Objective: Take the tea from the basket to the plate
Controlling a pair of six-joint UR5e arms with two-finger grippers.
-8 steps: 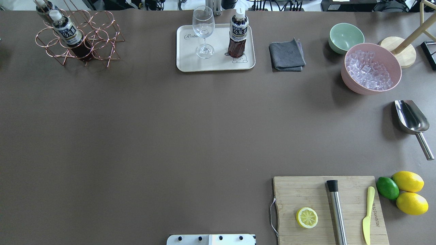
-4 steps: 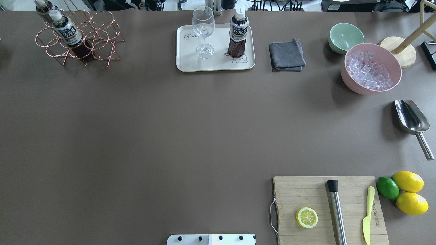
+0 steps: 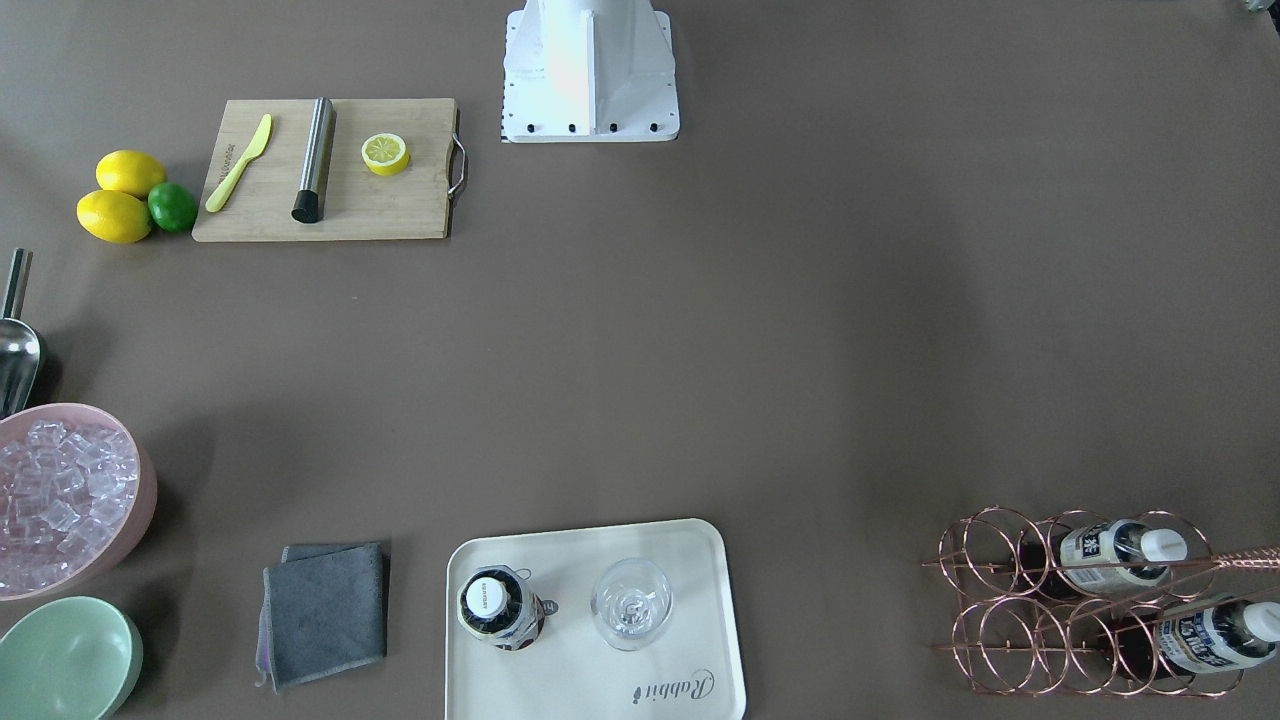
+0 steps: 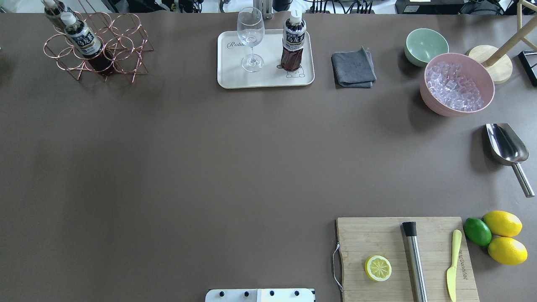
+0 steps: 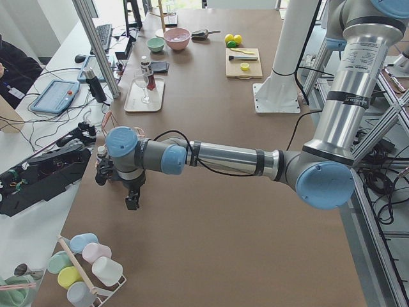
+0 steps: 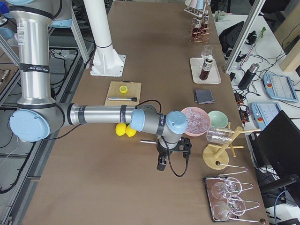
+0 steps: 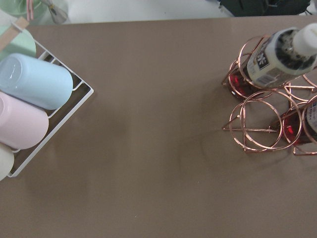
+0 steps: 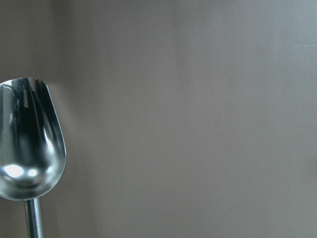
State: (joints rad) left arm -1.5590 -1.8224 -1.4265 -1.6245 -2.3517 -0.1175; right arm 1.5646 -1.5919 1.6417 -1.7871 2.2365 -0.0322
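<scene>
One tea bottle stands upright on the cream plate, beside a wine glass. Two more tea bottles lean in the copper wire basket at the far left corner. The left wrist view looks down on the basket and a tea bottle at its right edge. My left gripper hangs near the basket end of the table. My right gripper hangs close to the metal scoop. Both show only in the side views, so I cannot tell their state.
A grey cloth, mint bowl and pink bowl of ice sit right of the plate. A cutting board with a lemon half, a metal rod and a knife lies near the robot base. A rack of pastel cups stands left of the basket.
</scene>
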